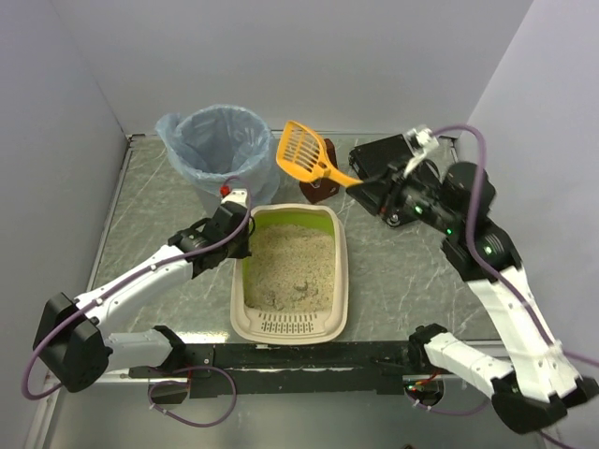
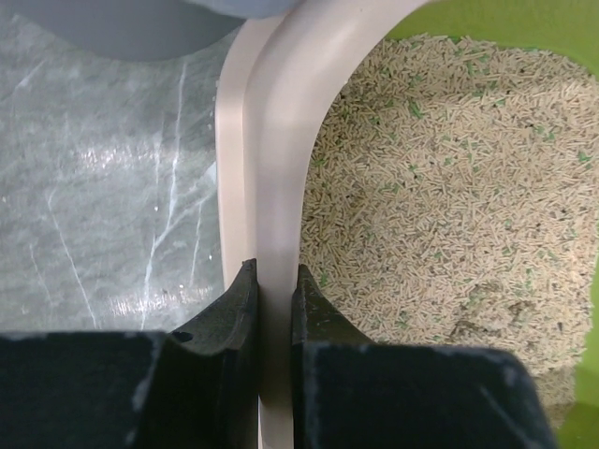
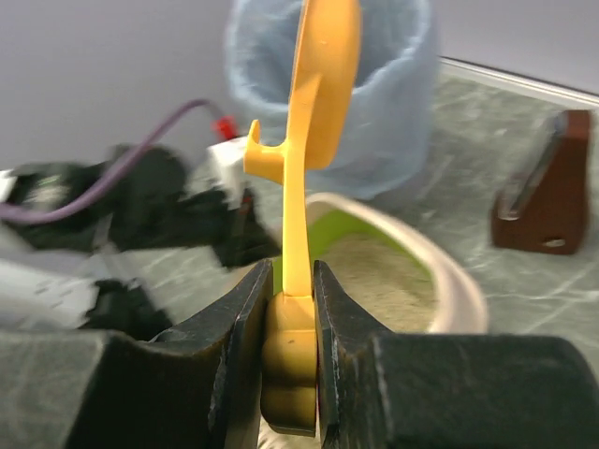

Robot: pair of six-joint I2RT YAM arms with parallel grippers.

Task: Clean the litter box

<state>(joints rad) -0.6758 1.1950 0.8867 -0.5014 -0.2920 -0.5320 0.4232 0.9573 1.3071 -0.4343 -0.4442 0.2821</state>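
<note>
Top external, scene: I see the litter box (image 1: 288, 325) lying lengthwise mid-table (image 1: 402, 271) between my two arms. Its green end points at the blue-lined bin (image 1: 215, 140), which stands just beyond the far left corner.
Top external, arms: my left gripper (image 1: 240, 236) sits on the box's left side near that far corner. My right gripper (image 1: 367, 183) holds the yellow scoop (image 1: 301, 150) raised past the far end, above the brown stand (image 1: 320, 189).
Left wrist, claw: the jaws are nearly together, pinching the cream rim (image 2: 271, 140), one finger outside and one on the litter side.
Left wrist, contents: the litter (image 2: 449, 187) is loose sandy pellets flecked green, with a darker clump low on the right.
Right wrist, claw: the jaws are clamped on the butt of the scoop's handle, the blade edge-on above them.
Right wrist, box: the box shows blurred below and beyond the scoop, with a curve of rim and some litter visible.
Handling, my read: the tray looks like thin, smooth, stiff plastic, light by itself but weighted by its fill. I judge it would slide on this glossy top and flex if lifted from one side. The pellets would shift or spill at any tilt.
Hold, my read: the rim wall is the only real purchase, and it is better for steadying the box than for lifting it.
</note>
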